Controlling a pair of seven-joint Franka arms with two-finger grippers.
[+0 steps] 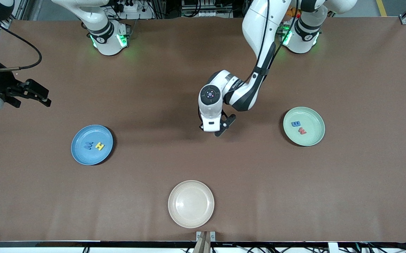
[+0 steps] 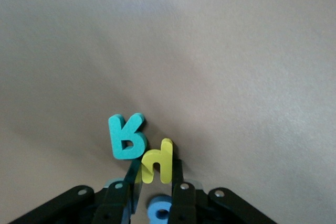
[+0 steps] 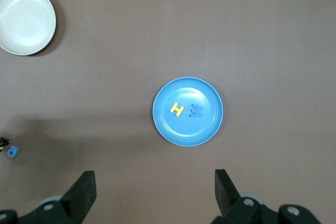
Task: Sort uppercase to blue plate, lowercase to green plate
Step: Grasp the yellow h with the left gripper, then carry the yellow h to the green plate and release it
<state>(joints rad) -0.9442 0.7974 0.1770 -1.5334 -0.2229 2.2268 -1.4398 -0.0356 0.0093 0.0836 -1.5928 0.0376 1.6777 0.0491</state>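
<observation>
Front view shows the left pincer [image 1: 220,130] down at the middle of the brown tabletop [image 1: 203,52], between the blue plate [image 1: 92,144] and the green plate [image 1: 304,126] and farther from the camera than the cream plate [image 1: 191,203]. Its arm hides whatever lies beneath it. In the left wrist view the left pincer [image 2: 152,190] is pressed together on a yellow h [image 2: 157,162], pinching its lower part between the fingers [image 2: 181,198]. A teal letter [image 2: 127,136] stands tilted just beside the yellow one, touching it or nearly so; whether it is also gripped I cannot tell. A blue e [image 2: 160,209] shows low between the fingers.

The blue plate, toward the right arm's end, holds a blue W [image 1: 88,145] and a yellow H [image 1: 100,146] side by side. The green plate, toward the left arm's end, holds a blue m [image 1: 296,124] and a red w [image 1: 302,131].

The right pincer [image 1: 34,93] waits at the right arm's end of the tabletop, its fingers [image 3: 228,190] spread wide in the right wrist view, with the blue plate below them.
</observation>
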